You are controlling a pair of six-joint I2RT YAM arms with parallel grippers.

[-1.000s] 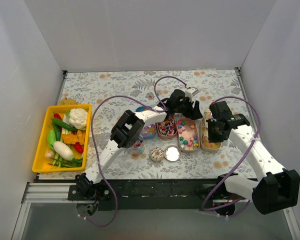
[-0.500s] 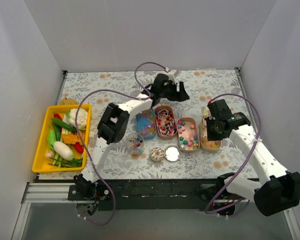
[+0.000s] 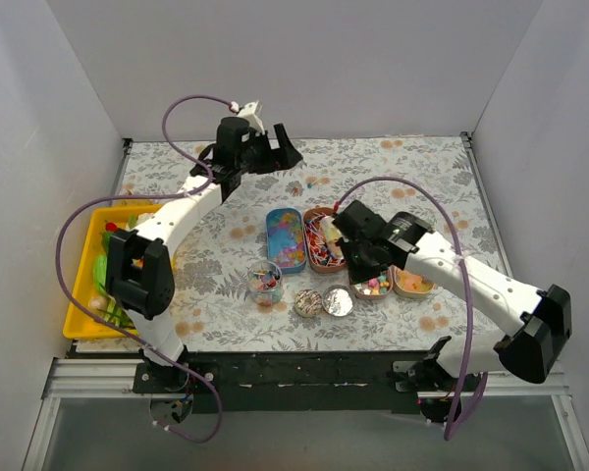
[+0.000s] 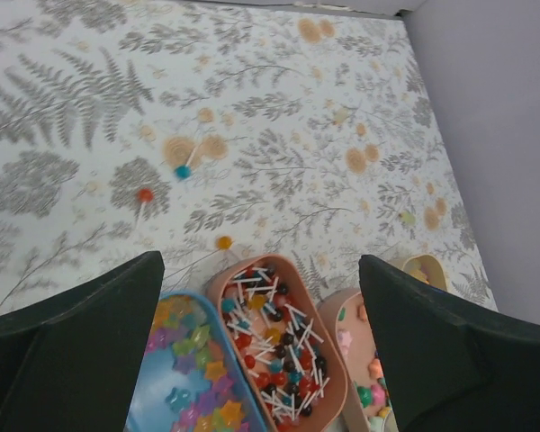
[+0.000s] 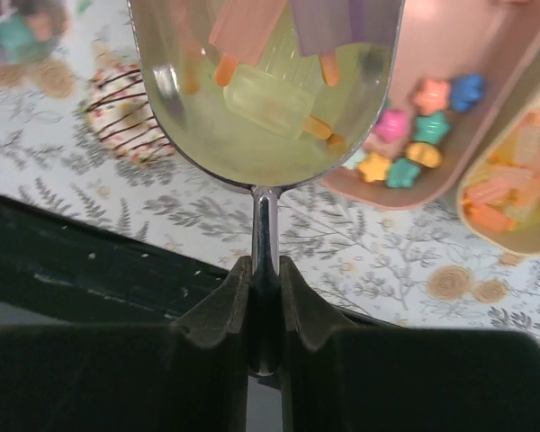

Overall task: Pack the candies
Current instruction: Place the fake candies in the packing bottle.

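The right tool [image 5: 264, 279] pinches a scoop [image 5: 198, 148] of candies [image 5: 268, 106]; it should travel level, then tip slowly over the jar [image 3: 265, 282]. The left tool [image 3: 278, 154] gapes wide, empty.

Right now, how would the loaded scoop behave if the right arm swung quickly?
The scoop looks rigid metal, but the right gripper pinches only its thin handle, so it might swivel. The candies lie loose in its smooth, shallow bowl and would probably slide out if tipped.
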